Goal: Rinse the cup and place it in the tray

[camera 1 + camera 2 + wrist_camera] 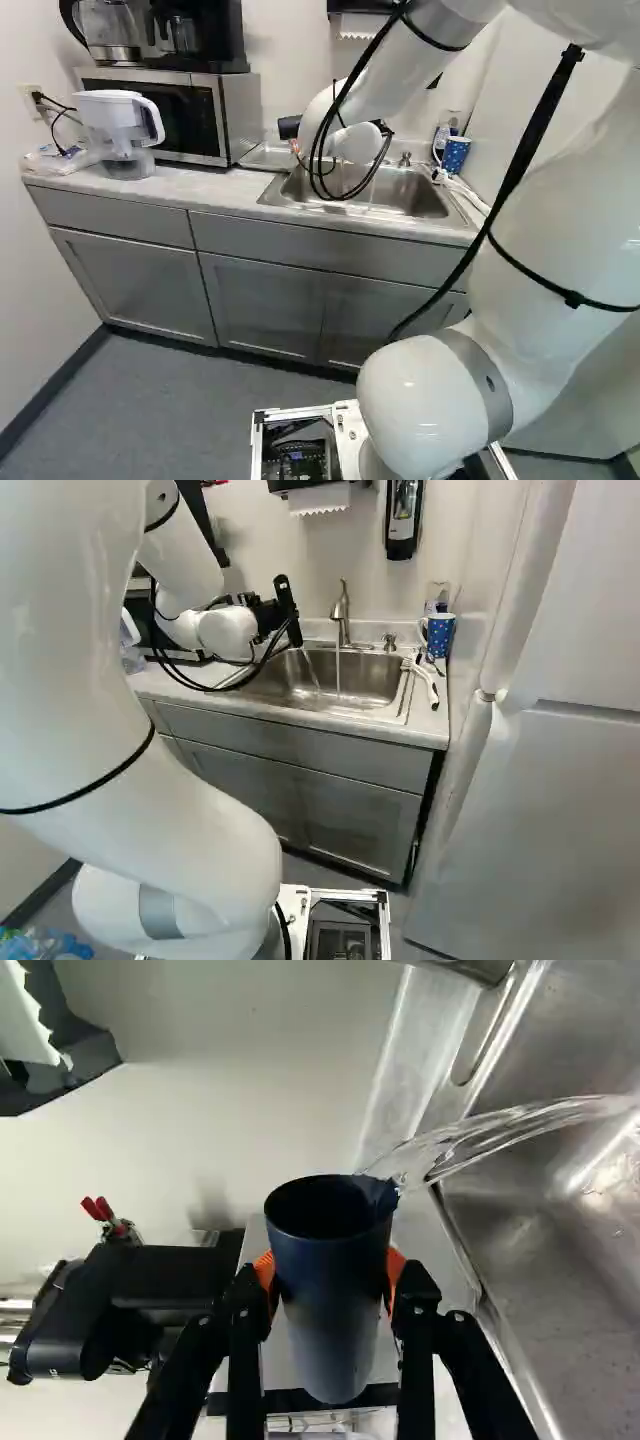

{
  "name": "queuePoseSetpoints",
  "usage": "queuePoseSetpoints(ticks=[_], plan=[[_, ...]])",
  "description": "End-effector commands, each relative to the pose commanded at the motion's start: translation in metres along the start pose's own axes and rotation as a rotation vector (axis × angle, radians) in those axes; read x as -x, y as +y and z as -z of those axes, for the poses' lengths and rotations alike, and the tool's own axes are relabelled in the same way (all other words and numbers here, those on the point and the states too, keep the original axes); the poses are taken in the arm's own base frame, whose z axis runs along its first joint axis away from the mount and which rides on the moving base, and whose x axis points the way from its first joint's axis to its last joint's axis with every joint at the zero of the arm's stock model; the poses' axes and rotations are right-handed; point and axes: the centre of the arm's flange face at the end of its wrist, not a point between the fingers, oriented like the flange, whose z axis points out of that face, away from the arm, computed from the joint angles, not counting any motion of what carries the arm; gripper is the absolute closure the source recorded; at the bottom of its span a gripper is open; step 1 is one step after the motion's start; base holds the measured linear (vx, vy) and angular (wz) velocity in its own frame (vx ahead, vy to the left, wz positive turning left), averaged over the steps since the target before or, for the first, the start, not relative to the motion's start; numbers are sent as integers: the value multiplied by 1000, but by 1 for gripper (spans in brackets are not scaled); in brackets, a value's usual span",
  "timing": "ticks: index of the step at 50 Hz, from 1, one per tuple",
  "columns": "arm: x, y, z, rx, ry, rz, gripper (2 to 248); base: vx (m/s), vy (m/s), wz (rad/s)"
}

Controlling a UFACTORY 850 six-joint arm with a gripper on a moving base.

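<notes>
Within wrist view only, cup's (333, 1300) mouth (318, 1208)

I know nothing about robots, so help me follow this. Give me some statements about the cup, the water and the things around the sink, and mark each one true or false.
1. The black gripper holds a dark blue cylindrical cup. True.
2. The silver metal faucet is turned off. False: water is running from it into the stainless steel sink.
3. The cup stands upright in the sink. False: it is held tipped, and water pours from its mouth.
4. A clear pitcher with a white top stands in front of the microwave. True.
5. The blue mug with white dots lies in the sink. False: it stands on the counter beside it.
</notes>
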Motion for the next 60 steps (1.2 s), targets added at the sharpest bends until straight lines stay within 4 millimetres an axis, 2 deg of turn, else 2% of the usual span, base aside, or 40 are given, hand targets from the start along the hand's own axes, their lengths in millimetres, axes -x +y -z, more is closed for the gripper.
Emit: queuePoseSetpoints(ticks=[52, 60], plan=[[0, 0, 0, 0, 0, -546, 128, 0, 0, 0], [0, 0, 0, 0, 0, -546, 128, 0, 0, 0]])
